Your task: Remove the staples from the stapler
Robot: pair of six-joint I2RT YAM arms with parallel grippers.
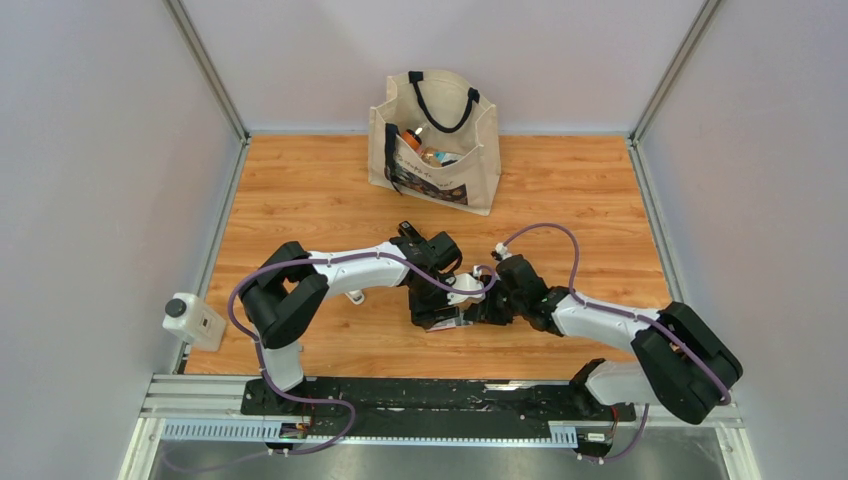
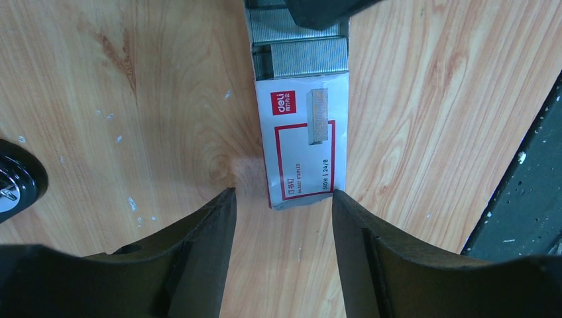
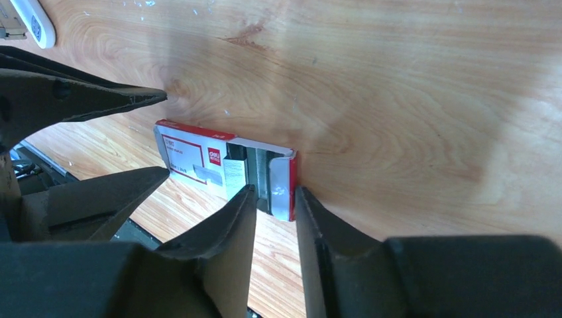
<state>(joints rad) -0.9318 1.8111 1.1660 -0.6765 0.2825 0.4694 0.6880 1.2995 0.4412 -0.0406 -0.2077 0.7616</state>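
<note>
Left tool [image 2: 281,199] stands apart, straddling one end of the red-and-white box [image 2: 305,159]. Right tool [image 3: 275,195] sits narrowly parted at the box's open end; I cannot tell whether it grips. Grey staples [image 2: 301,59] lie inside the box, mid-counter [image 2: 431,99] toward the near edge. The stapler [image 2: 16,175] lies apart beside the box.

Desk [image 1: 300,200]: orange-brown wood-grain planks, small white specks, soft shadows. Walls [image 1: 100,150]: plain pale grey panels closing desk's left, far and right sides. Posts [image 1: 207,65]: aluminium, rising at desk's far corners. Rail [image 1: 195,400]: slotted aluminium along desk's near edge, black plate [image 1: 450,395] on it. Light: even, diffuse.
</note>
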